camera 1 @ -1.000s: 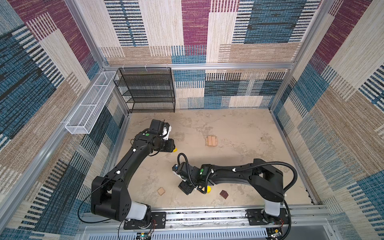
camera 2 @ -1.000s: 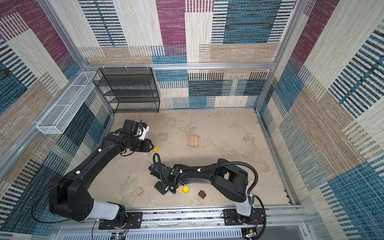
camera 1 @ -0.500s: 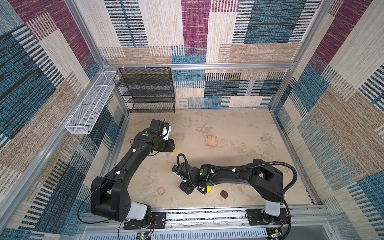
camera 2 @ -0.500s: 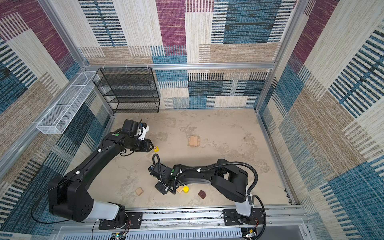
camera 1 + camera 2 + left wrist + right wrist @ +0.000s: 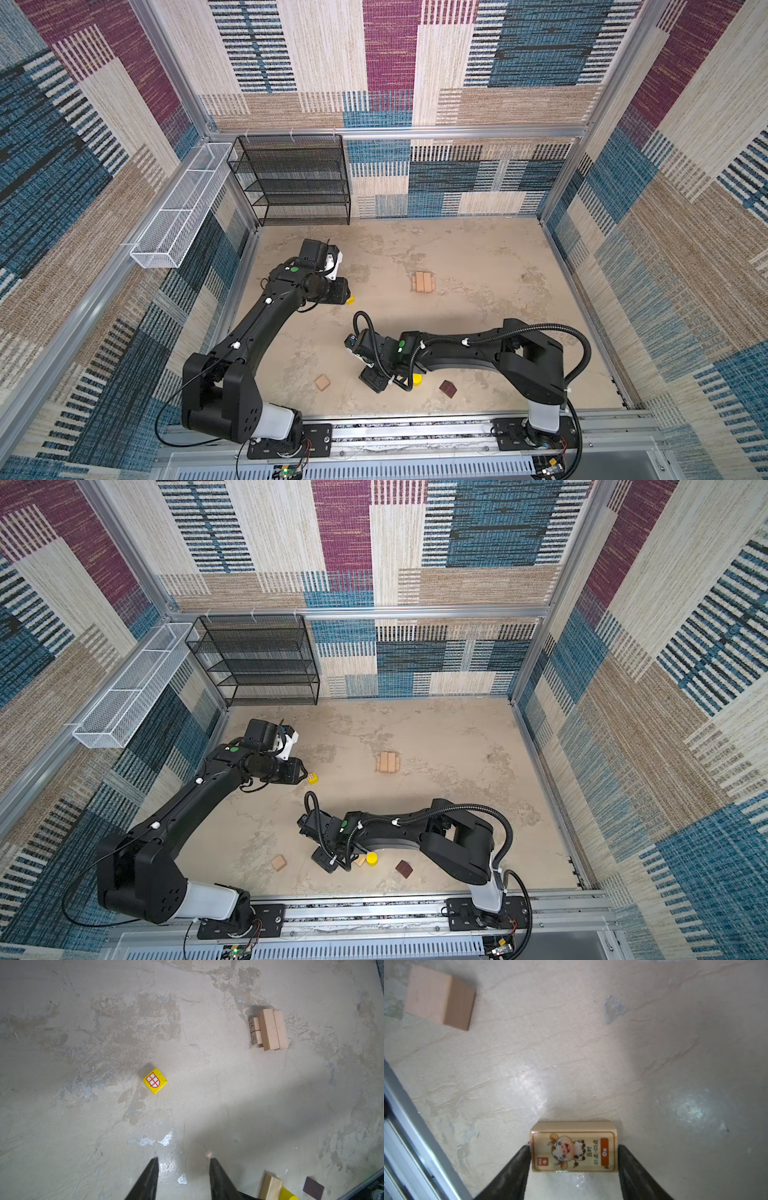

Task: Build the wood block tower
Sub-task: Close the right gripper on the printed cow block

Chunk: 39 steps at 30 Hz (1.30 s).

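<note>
1. We see one black mesh shelf rack (image 5: 291, 178) standing at the back left of the beige table (image 5: 478, 257), and one white wire basket (image 5: 183, 208) hanging on the left wall beside it.
2. The left gripper (image 5: 182, 1159) hovers with its jaws apart and grips nothing. One yellow cube with a red-and-white shield (image 5: 155, 1081) lies ahead of its fingertips, clear of them.
3. The right gripper (image 5: 573, 1147), near the front edge, is closing on the two ends of one ox-printed pale wooden plank (image 5: 572, 1132).
4. The tower so far is a low stack of pale wooden planks (image 5: 424, 282) standing mid-table, well apart from both grippers. We cannot count its planks.
5. Loose near the front lie one tan wooden cube (image 5: 322, 382), one dark brown roof-shaped block (image 5: 448, 388), and one yellow cylinder (image 5: 417, 379) just beside the right gripper.
</note>
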### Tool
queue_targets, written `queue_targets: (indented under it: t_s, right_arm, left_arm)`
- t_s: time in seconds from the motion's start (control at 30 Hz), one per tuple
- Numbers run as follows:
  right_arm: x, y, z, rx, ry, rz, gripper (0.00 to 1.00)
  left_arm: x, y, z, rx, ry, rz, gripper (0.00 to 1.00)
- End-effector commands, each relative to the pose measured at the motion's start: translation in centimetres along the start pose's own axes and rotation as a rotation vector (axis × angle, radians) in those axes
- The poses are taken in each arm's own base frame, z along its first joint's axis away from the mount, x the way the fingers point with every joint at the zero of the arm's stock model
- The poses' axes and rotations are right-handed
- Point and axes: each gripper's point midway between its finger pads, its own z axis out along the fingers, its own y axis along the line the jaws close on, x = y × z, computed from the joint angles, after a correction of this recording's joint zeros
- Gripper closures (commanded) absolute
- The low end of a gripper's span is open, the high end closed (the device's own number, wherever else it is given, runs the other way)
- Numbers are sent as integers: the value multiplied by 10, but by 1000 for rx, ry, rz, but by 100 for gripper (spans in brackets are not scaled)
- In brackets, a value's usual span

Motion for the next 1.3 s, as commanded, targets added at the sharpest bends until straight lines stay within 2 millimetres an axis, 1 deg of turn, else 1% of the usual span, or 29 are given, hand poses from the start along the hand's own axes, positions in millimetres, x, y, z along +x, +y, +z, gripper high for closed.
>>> queue_targets:
  t_s: [0.0, 0.4, 0.6, 0.77, 0.93, 1.07, 1.13, 1.27]
  right_arm:
    - [-3, -2, 0, 17, -6, -12, 32]
    - [-4, -4, 1, 33, -4, -10, 36]
    - [-2, -5, 0, 39, -4, 2, 40]
    - [-1, -7, -1, 50, -4, 13, 44]
    - [-2, -8, -3, 56, -12, 21, 53]
    - [-3, -10, -5, 63, -19, 32, 58]
    - [-4, -10, -7, 65, -25, 38, 62]
    - [-5, -12, -11, 72, -39, 52, 66]
  left_arm:
    - [5, 2, 1, -12, 19, -20, 55]
    - [4, 3, 0, -15, 17, -19, 55]
    - [5, 3, 0, -16, 16, -19, 55]
    - [5, 3, 0, -18, 17, -19, 55]
    - [4, 3, 0, -19, 14, -19, 55]
    - [5, 4, 0, -20, 14, -19, 55]
    - [4, 3, -1, -20, 12, -18, 55]
    - [5, 4, -1, -20, 12, -19, 55]
